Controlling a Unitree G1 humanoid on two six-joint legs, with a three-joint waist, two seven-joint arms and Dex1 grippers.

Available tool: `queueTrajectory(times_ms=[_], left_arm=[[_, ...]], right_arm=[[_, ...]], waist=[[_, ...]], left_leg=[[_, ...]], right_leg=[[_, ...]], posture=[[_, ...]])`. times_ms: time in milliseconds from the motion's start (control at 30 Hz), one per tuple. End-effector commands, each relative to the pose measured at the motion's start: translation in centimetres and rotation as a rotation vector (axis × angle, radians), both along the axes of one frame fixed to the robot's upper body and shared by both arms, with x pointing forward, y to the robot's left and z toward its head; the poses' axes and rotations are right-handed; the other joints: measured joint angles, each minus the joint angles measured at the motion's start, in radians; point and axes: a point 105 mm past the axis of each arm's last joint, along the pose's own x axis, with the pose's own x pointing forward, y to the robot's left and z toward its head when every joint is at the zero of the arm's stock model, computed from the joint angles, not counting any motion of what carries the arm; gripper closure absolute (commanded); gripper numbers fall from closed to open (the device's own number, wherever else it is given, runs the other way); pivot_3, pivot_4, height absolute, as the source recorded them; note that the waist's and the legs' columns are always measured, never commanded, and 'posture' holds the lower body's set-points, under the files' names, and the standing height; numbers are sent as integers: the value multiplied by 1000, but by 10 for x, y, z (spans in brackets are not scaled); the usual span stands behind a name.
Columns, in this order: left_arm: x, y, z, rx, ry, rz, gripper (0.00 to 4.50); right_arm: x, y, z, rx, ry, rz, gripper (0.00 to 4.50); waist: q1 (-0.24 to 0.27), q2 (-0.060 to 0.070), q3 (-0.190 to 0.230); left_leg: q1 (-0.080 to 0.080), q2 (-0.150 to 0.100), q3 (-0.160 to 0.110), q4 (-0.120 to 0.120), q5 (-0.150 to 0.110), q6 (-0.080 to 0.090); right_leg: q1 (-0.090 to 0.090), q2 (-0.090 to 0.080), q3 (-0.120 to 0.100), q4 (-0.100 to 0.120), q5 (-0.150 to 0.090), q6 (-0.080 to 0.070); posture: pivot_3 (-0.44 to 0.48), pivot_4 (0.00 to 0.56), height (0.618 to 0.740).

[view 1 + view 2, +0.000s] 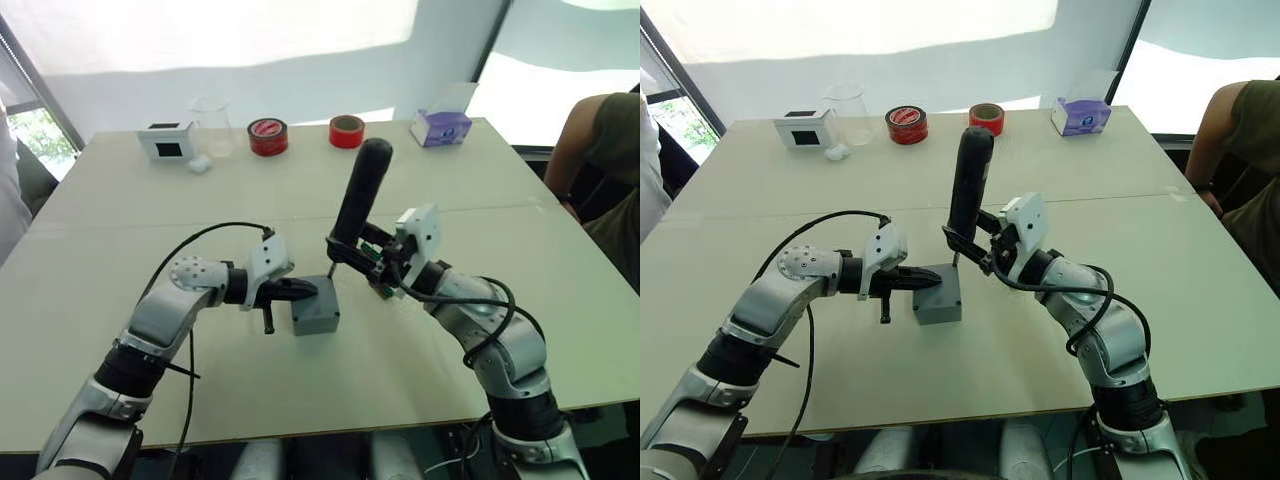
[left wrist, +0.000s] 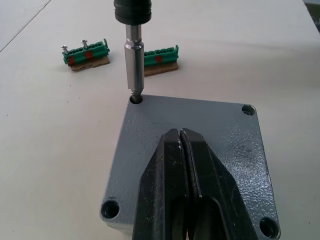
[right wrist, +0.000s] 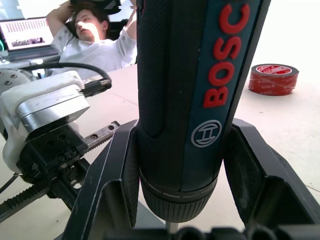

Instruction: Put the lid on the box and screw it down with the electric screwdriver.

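Two arms of mine meet over the table (image 1: 120, 220), near its front edge, where the box (image 1: 318, 318) sits with the lid (image 2: 200, 145) already seated flat on top. My right gripper (image 1: 985, 250) has its fingers clamped around the electric screwdriver (image 1: 360, 190), which stands nearly upright beside the box, its bit set in one corner screw hole of the lid. My left gripper (image 1: 300, 290) rests on the lid, fingers (image 2: 170, 185) pressed together, flat across its top. To the right of the box lie two green terminal strips (image 2: 85, 52).
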Motion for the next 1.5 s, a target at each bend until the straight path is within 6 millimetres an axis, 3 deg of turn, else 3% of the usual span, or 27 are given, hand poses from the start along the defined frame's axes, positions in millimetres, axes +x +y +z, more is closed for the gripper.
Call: queueTrajectory(times_ms=[33,333,533,800,933,1000,1133,1267,1400,1500], left_arm=[[-3,3,-13,33,41,17,4500],[-7,1,-16,33,48,12,4500],[-8,1,-20,36,54,7,4500],[-10,3,-23,43,67,2,4500],[-9,0,-19,15,65,5,4500],[-9,-4,-9,-54,80,16,4500],[-1,-6,31,-307,73,109,4500],[-10,7,64,-402,-36,140,4500],[-37,18,64,-333,78,28,4500],[-49,25,62,-245,101,-6,4500]], right_arm=[[-1,2,-64,-134,236,9,2683],[-3,-4,-62,-146,219,3,2683],[2,-9,-39,-132,140,-4,2683],[-5,-16,19,-28,32,84,2683],[7,-45,78,56,-46,41,2683],[12,-60,91,109,-17,-8,2683],[24,-93,86,141,206,-120,2683],[24,-137,56,18,646,-215,2683],[19,-174,24,-114,864,-386,2683],[11,-188,4,-173,991,-422,2683]], waist=[[1,0,-1],[2,-3,-7],[3,-3,-8],[4,0,-5],[4,5,4],[10,6,4],[28,6,8],[25,7,15],[26,9,17],[22,12,21]], left_leg=[[0,0,0,-1,0,0],[2,0,0,-6,0,0],[2,0,0,-7,0,0],[-3,0,0,-8,0,0],[-7,0,0,-9,0,0],[-15,-1,0,-7,0,0],[-23,-1,0,-7,1,-1],[-34,-1,0,-5,2,-2],[-41,-2,1,-6,7,-10],[-41,-1,2,-6,7,-10]], right_leg=[[0,0,0,0,0,0],[0,-2,0,-2,-3,-5],[0,-3,0,-3,-3,-6],[-3,-3,-1,-8,-3,-6],[-4,-4,-1,-12,-2,-7],[-8,-4,-1,-12,-1,-7],[-16,-4,-2,-12,3,-3],[-25,-4,-3,-12,4,-3],[-33,-3,-3,-12,4,-2],[-33,1,-4,-13,4,-2]], posture=[[0,150,740],[0,150,740],[0,150,740],[0,150,740],[0,150,740],[0,150,740],[0,150,740],[0,150,740],[0,150,740],[0,150,740]])
